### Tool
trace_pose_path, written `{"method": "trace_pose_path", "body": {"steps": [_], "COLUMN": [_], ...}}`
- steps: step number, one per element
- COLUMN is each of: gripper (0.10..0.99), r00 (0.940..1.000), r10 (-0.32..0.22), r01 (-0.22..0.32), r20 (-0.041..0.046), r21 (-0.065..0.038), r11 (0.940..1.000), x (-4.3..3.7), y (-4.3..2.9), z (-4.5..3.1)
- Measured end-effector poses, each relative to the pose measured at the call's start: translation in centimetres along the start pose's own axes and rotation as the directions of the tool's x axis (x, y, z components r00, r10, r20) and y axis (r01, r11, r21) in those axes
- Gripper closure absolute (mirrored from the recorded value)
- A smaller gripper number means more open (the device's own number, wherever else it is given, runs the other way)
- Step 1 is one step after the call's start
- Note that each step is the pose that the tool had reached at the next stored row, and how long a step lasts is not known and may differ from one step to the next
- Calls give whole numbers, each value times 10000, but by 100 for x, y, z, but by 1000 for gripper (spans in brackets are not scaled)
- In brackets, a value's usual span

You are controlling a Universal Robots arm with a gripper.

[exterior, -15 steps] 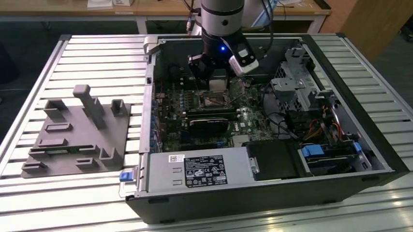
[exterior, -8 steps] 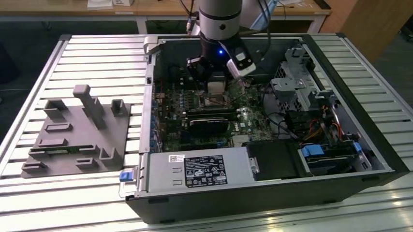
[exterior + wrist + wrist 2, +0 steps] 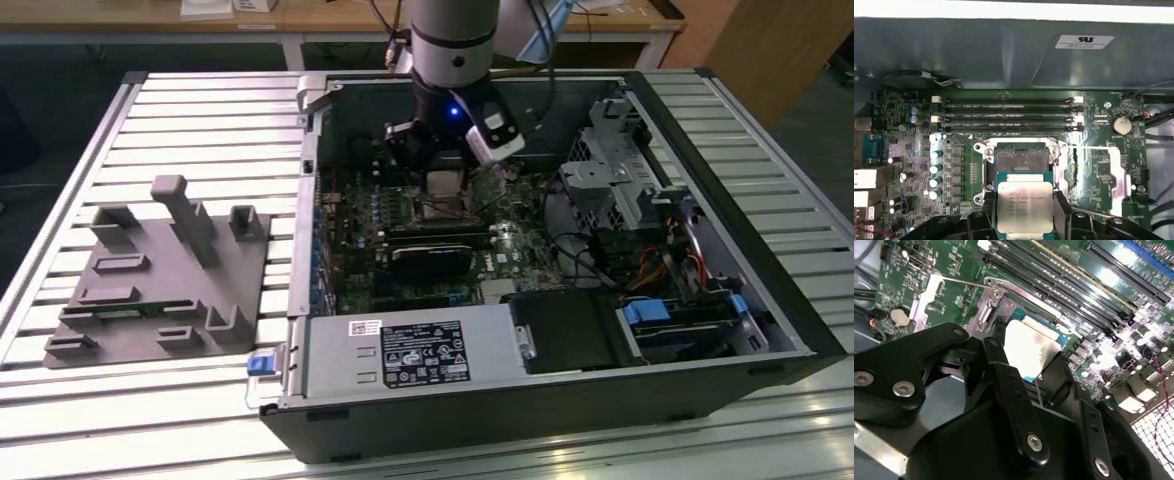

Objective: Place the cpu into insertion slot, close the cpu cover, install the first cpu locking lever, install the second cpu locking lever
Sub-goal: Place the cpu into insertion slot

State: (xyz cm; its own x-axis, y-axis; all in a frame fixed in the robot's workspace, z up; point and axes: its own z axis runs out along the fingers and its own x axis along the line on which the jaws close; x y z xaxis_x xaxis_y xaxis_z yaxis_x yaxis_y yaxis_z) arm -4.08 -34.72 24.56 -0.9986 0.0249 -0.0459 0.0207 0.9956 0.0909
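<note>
Claw [image 3: 1024, 215]: mine, clamped on the chip [image 3: 1023, 197] by two opposite edges.
Chip: silver face showing, held level.
Socket [image 3: 1021, 157]: open, dark, just beyond it; upper middle of the exterior view.

slatted metal table [image 3: 200, 110] bears an open computer case [image 3: 534, 400] and grey fixture [image 3: 160, 280]
</note>
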Motion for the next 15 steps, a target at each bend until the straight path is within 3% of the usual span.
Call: {"method": "trace_pose_path", "body": {"steps": [6,15], "gripper": [545,545], "r00": [9999,9999], "r10": [16,31], "r01": [-15,-31], "r20": [-151,-152], "r21": [6,7], "r11": [10000,10000], "x": [-1,-29], "y": [42,59], "z": [60,82]}}
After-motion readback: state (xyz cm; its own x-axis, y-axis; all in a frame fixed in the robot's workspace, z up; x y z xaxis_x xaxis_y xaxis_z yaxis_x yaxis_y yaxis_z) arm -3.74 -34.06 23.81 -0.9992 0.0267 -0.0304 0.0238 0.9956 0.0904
